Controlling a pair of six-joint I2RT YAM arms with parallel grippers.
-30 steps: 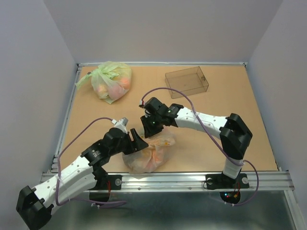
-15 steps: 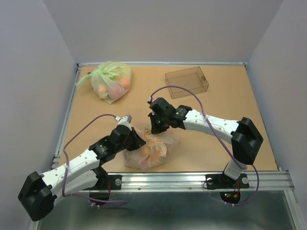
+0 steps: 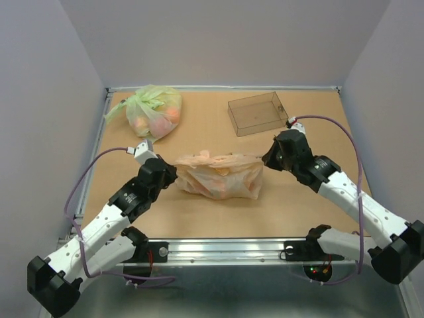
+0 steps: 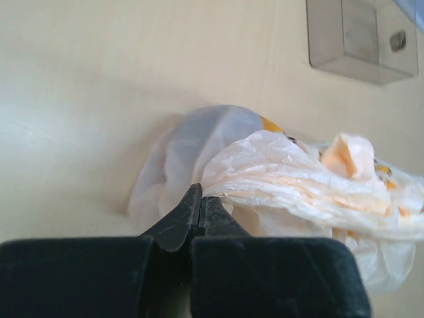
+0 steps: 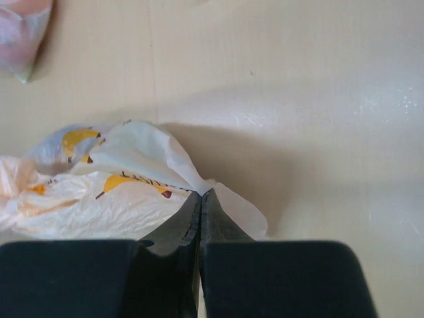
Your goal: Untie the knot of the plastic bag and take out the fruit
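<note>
The pale peach plastic bag [image 3: 218, 176] lies stretched sideways in the middle of the table. My left gripper [image 3: 171, 174] is shut on the film at its left end [image 4: 265, 165]. My right gripper [image 3: 267, 159] is shut on a thin white flap at its right end [image 5: 152, 159]. A bunched, orange-tinted fold [image 4: 348, 151] stands up on the bag's top; I cannot tell whether it is the knot. The fruit shows only as orange blurs [image 3: 224, 172] through the film. In both wrist views the jaws are pressed together with film pinched at the tips.
A smaller green bag [image 3: 154, 111] with pinkish fruits lies at the back left. A clear box [image 3: 257, 112] stands at the back, right of centre, also in the left wrist view [image 4: 361, 36]. The metal rail [image 3: 232, 248] runs along the near edge.
Both grippers have shut on the bag and moved apart, left arm leftward, right arm rightward. The bag went from a heap near the front edge to a long stretched shape farther back.
</note>
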